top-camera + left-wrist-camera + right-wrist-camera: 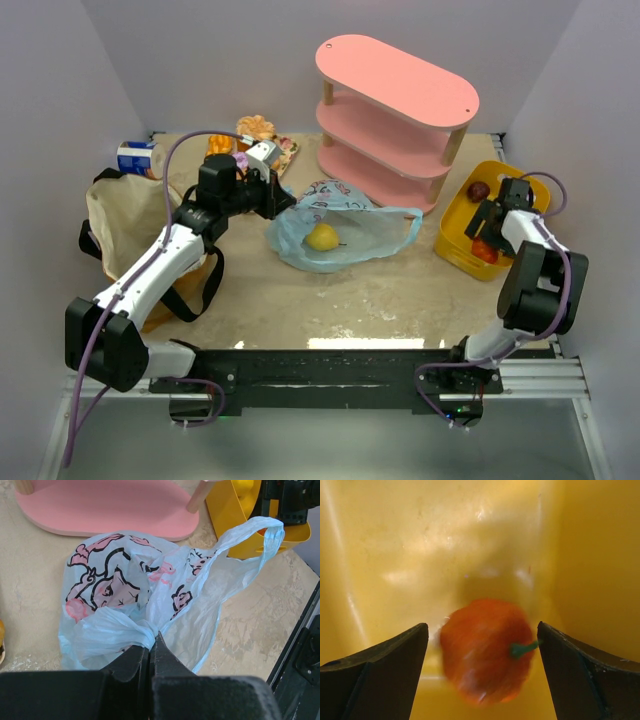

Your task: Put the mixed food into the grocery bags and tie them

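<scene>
Early going, I judge. The light-blue plastic bag, mid-frame on the worktop, holds one yellow fruit and is untied. The tan tote slumps at left. The left gripper is clamped on the bag's bunched edge. The right gripper, jaws apart, straddles an orange-red fruit in the yellow basket.

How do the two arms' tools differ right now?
The left tool is pinched shut on gathered plastic of the light-blue bag; the right tool stands open, gripping nothing. The left tool works out in the open; the right tool is inside the yellow basket, poised around an orange-red fruit. Both are black.
</scene>
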Controlling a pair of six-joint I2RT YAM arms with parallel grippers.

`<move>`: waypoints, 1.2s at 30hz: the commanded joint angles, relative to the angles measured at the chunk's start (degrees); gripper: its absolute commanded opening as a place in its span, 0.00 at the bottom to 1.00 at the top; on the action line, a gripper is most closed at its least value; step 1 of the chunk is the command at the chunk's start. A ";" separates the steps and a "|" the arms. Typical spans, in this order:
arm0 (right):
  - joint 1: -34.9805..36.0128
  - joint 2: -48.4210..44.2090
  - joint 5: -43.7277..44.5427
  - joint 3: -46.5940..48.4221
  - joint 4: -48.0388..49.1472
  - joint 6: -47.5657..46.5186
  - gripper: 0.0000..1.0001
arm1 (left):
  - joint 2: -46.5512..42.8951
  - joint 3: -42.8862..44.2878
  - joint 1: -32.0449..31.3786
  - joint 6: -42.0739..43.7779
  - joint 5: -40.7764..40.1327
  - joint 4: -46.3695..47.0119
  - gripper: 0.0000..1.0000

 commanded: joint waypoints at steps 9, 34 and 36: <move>-0.28 0.25 -6.62 -3.69 0.96 2.42 0.59 | -2.42 1.28 -0.12 -0.51 1.55 2.14 0.00; 9.48 -38.94 -22.78 -1.77 -1.23 6.03 0.08 | -3.39 0.41 -1.35 3.80 -4.60 1.26 0.00; 10.09 -40.53 -24.55 -0.45 -1.77 6.81 0.06 | -2.95 0.93 -1.62 3.98 -4.87 0.65 0.00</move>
